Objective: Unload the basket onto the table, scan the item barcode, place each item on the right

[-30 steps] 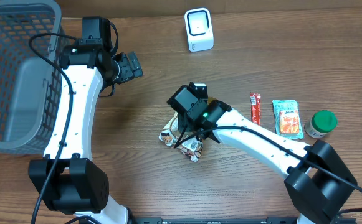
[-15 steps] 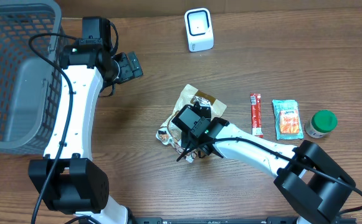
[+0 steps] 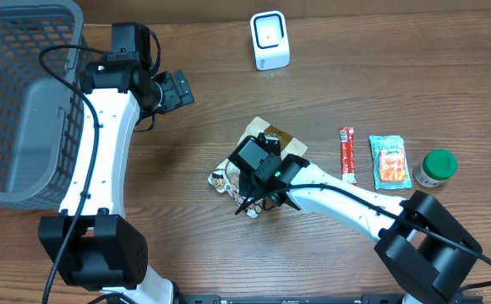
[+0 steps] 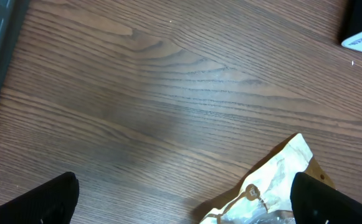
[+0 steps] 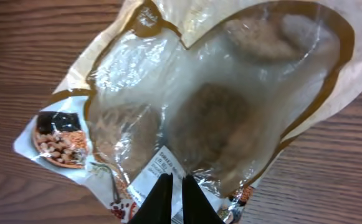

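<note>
The bag (image 3: 264, 138) lies near the middle of the worktop (image 3: 414, 67), partly under the right arm's wrist. The right wrist view shows it as a crinkled pouch with a tan border and a wide clear window. Brown, roundish pieces sit inside, a picture of nuts is printed on its left corner, and a white label (image 5: 157, 167) lies near its lower edge. The right jaws are pressed almost together, with only a thin slit between the two dark fingertips (image 5: 161, 190). They pinch the bag's film at that lower edge, right beside the label. No barcode can be made out on the side facing up.

The scanner (image 3: 270, 40), a small white box with a dark window, stands at the far edge of the worktop, well apart from the bag. To the right of the bag lie a narrow red stick packet (image 3: 346, 154), then a pale packet with an orange picture (image 3: 390, 160), then a jar with a green lid (image 3: 438, 167), all in a row and none touching.

The left jaws are spread wide and hold nothing. They hang over bare wood between the scanner and a grey mesh basket (image 3: 55, 13) at the far left. The left wrist view catches one corner of the bag at its lower right.
</note>
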Action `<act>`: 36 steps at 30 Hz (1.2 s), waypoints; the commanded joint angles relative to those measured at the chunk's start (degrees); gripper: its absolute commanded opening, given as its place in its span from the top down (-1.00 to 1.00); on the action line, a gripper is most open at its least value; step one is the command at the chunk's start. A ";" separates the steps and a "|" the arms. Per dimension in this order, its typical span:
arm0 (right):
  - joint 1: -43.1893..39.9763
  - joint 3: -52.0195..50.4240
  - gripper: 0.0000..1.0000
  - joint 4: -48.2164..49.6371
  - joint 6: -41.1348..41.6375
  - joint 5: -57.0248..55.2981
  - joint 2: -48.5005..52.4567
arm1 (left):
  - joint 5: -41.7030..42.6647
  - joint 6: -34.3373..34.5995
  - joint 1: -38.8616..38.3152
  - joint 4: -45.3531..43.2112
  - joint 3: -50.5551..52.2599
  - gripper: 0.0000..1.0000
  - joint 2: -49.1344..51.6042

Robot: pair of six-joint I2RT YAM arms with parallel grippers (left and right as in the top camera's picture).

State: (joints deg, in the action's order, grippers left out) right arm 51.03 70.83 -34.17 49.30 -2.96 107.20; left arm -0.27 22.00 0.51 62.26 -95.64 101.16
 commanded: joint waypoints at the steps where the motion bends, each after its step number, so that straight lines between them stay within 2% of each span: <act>1: 0.02 1.14 0.84 -0.87 0.00 0.11 -0.98 | -0.33 -1.25 0.22 0.07 -0.83 -1.00 -1.14; 5: 0.44 0.72 0.84 -1.53 0.13 0.13 -0.68 | -0.33 -1.25 0.22 0.07 -0.83 -0.99 -1.14; 16: 4.55 -5.22 0.93 4.13 0.48 0.52 -0.68 | -0.31 -1.25 0.17 0.07 -0.83 -0.99 -1.14; 26: 4.13 -3.98 0.92 5.51 0.37 0.55 -0.98 | -0.31 -1.25 0.15 0.07 -0.83 -0.99 -1.14; 31: 2.16 1.57 0.70 2.58 -8.61 0.68 -4.33 | -0.33 -1.25 0.17 0.07 -0.83 -0.99 -1.14; 36: -0.22 3.80 0.11 -0.35 -19.04 0.72 -7.89 | -0.33 -1.25 0.17 0.07 -0.83 -0.99 -1.14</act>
State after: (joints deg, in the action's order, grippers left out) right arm 52.12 72.27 -33.95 38.37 -1.85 103.35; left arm -0.27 22.00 0.51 62.26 -95.64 101.16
